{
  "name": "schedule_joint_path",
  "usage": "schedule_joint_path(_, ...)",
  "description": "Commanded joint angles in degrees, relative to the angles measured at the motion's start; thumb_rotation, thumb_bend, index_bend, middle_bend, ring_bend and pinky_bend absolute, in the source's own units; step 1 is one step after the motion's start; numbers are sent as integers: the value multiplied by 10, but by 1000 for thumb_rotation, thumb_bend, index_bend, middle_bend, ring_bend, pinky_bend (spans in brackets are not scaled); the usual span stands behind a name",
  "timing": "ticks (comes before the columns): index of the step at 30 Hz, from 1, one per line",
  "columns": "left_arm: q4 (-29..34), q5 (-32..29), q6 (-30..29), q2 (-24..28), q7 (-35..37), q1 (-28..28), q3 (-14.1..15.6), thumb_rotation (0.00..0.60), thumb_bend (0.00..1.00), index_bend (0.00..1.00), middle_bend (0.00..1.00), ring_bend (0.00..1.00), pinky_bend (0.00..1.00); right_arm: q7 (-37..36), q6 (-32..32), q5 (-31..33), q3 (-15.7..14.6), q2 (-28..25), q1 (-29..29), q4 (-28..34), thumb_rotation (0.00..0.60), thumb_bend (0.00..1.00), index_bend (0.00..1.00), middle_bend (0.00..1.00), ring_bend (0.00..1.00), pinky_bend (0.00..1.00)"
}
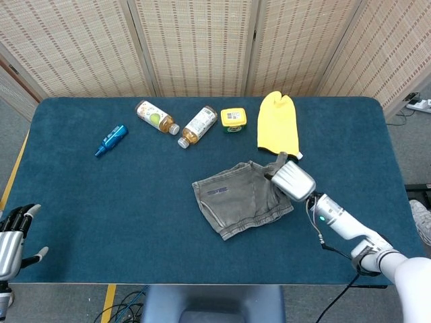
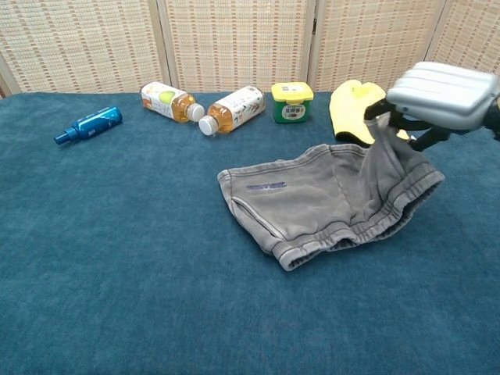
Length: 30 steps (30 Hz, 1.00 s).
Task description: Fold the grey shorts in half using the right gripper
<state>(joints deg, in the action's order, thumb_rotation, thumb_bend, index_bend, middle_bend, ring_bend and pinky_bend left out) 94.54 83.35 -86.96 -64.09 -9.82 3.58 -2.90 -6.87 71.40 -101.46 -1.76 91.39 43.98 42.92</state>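
The grey shorts [image 1: 239, 198] [image 2: 312, 205] lie near the middle of the blue table, their right side lifted off the cloth. My right hand [image 1: 291, 180] [image 2: 444, 94] grips that raised right edge and holds it above the table. The fabric hangs from the hand in folds down to the waistband. My left hand [image 1: 13, 239] rests at the table's near left corner, away from the shorts, fingers spread and holding nothing; the chest view does not show it.
A yellow mitt [image 1: 279, 129] [image 2: 360, 111] lies just behind the right hand. A yellow jar [image 1: 233, 120] [image 2: 292, 102], two tea bottles [image 1: 199, 125] [image 1: 155, 116] and a small blue bottle [image 1: 111, 139] [image 2: 89, 125] lie along the back.
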Motion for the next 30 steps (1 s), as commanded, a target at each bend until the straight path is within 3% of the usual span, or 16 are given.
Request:
schedule_joint_path(1,-3,-2,0,1,3,-2,1,600,168,160,157,137,295,-8,11,-20,5,31,29,-16,600,554,613,961,1000,900)
schedule_joint_path(16,-21,-9,6,-3,16,-5,3,600,168,159,157,137,295,-32,6,-62,-15,136,107,-66,600,537,598,937,989,900)
schedule_joint_path(18,-24,-9,7,-4,18,-5,3,600,168,159,157,137,295,-25,-4,-57,-15,141,108,-63,600,505,511,919,976,899)
schedule_joint_path(19,-25,-10,7,-5,19,-6,3,600,168,160,157,137,295,-19,-10,-53,-15,142,107,-59,600,476,421,906,966,899)
schedule_joint_path(21,-27,-10,7,-6,21,-6,2,600,168,160,157,137,295,-5,-23,-42,-12,140,105,-43,600,356,145,861,930,897)
schedule_joint_path(23,-28,-9,7,-7,22,-6,2,600,168,160,157,137,295,7,-28,-31,-5,135,102,-23,600,252,23,823,902,895)
schedule_joint_path(25,-28,-8,6,-7,23,-6,3,600,168,159,157,137,296,24,-21,-19,5,127,96,1,600,169,0,782,881,895)
schedule_joint_path(30,-28,-5,7,-8,24,-4,1,600,168,159,157,137,295,63,4,6,28,99,76,55,600,121,0,747,847,895)
